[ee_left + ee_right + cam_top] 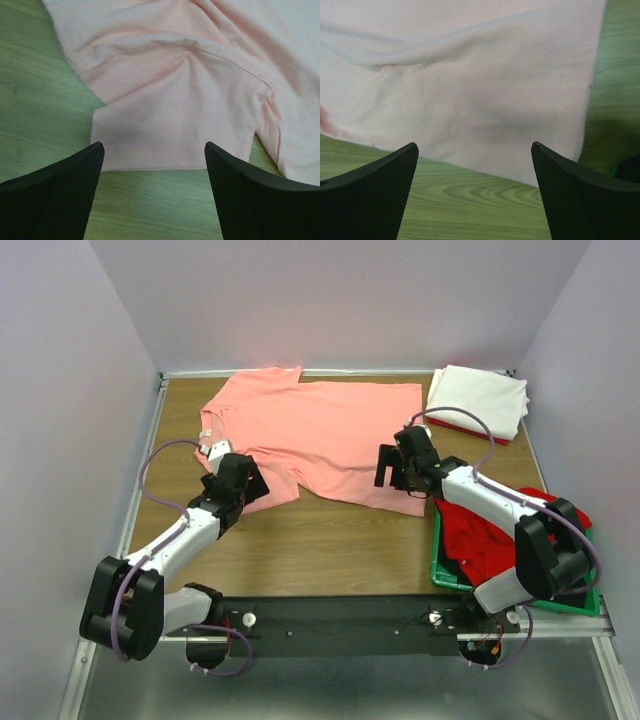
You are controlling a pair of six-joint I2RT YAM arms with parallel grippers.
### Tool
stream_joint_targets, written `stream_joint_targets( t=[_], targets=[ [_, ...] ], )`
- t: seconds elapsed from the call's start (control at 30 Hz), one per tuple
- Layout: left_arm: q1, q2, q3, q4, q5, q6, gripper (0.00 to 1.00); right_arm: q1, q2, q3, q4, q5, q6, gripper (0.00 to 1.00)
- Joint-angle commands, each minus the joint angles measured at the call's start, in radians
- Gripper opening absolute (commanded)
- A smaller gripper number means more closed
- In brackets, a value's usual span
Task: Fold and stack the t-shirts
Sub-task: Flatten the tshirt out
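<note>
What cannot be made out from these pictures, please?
1. Top view: the right arm covers much of the green crate, so its shirts cannot be counted.
2. Top view: only an edge of a red shirt shows beneath the white shirt.
3. Wrist views: frame edges crop the pink shirt; whether the open left end effector or right end effector touches it is unclear.

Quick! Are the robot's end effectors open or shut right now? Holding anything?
Left end effector: open, holding nothing, at the pink t-shirt sleeve.
Right end effector: open, holding nothing, at the same shirt's hem.
</note>
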Motion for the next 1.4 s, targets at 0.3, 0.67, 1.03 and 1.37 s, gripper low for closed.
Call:
stream_joint_targets(
  t=[0.3,0.67,1.03,1.37],
  targets=[
    [0.021,0.126,0.169,-0.321,-0.069,-0.135,0.82,-0.025,0.023,0.049,-0.101,0.056,0.058,1.0],
    [0.09,0.151,0.189,-0.45,-0.049,-0.141,0.75,-0.054,0.04,0.083,-0.224,0.082,0.052,0.99],
    [0.125,0.248,0.123,-0.346,0.031,-0.057,0.64,-0.091,0.003,-0.055,-0.229,0.145,0.109,0.99],
    [0.157,0.303,0.109,-0.285,0.051,-0.032,0.39,-0.105,-0.009,-0.108,-0.227,0.183,0.11,1.0]
  ],
)
